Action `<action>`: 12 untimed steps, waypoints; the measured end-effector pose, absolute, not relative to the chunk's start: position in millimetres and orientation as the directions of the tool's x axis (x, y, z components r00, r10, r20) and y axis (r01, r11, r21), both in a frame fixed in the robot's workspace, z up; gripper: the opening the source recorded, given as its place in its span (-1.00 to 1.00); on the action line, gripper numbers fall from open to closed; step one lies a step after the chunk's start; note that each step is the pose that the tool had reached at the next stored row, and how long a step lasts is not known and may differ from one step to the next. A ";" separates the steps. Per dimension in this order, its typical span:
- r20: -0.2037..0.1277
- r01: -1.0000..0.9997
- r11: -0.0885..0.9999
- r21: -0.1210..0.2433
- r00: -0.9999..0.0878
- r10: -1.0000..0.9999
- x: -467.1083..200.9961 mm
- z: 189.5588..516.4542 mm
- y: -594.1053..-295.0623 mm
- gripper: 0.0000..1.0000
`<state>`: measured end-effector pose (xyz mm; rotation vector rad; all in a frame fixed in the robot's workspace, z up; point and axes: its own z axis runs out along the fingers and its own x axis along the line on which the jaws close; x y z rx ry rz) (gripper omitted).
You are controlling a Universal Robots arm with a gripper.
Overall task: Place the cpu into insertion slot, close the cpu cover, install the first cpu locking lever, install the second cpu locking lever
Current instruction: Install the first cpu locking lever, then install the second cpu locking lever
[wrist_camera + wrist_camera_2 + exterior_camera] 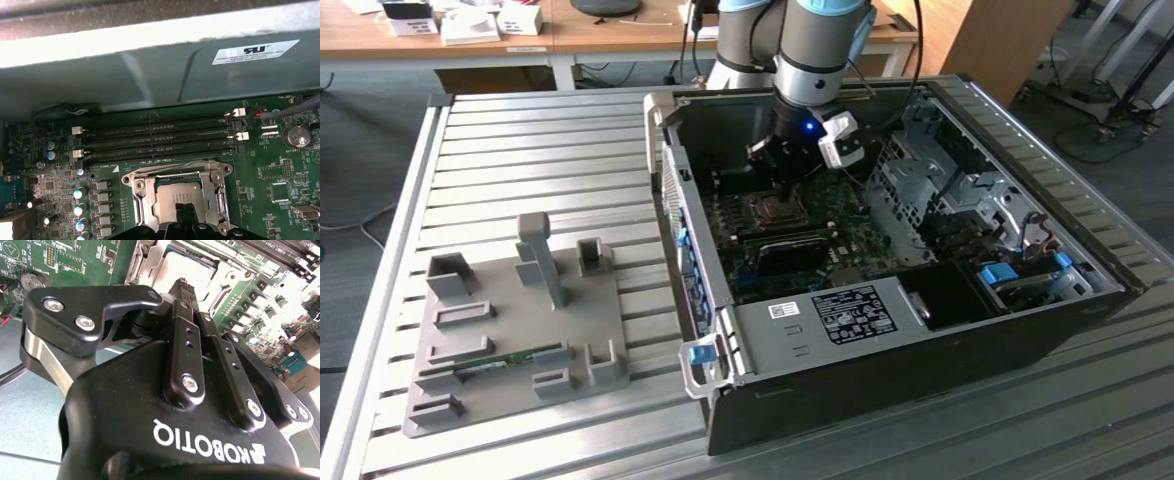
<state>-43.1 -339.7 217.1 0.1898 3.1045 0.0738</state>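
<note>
The black end effector, fingers together, touches the small pale silvery-grey square cpu seated in the socket, framed by the thin silvery metal cpu cover, at 6 o'clock of the memory slots.

The arm is showing grey casing with pale blue caps; the black tool is carrying silver screws.

Glossy black claw, matt silvery cpu, ribbed metal table
</note>
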 end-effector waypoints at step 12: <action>-0.027 0.121 0.991 0.050 -0.992 0.123 -43.1 221.5 -339.7 -0.79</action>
